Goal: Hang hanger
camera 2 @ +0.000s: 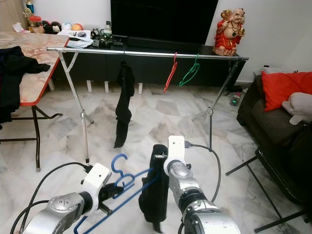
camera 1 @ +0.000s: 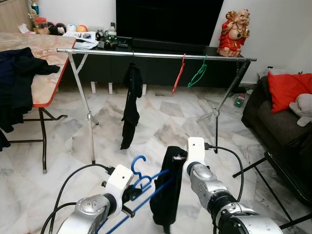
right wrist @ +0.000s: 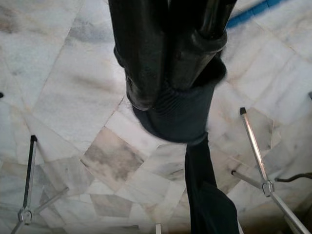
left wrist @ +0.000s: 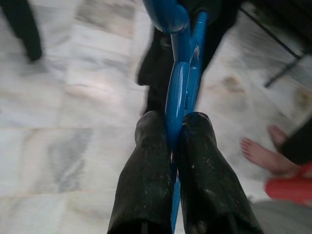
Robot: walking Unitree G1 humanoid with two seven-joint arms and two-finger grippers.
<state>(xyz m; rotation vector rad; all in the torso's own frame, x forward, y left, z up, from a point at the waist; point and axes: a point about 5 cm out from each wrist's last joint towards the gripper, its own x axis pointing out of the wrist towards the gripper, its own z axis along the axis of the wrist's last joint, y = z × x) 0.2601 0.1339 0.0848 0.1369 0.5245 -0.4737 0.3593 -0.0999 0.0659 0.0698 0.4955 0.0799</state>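
My left gripper is shut on the neck of a blue hanger, low at the front; the left wrist view has the blue hanger pinched between both fingers. A black garment drapes over the hanger's arm, and my right gripper is shut on its top edge. In the right wrist view the dark cloth bunches under the fingers. Ahead stands a silver clothes rail carrying another black garment, a red hanger and a green hanger.
A red-edged table with dark clothes stands at the left. At the right are a dark sofa with a red cushion and a black metal frame. A person's bare foot is on the marble floor nearby.
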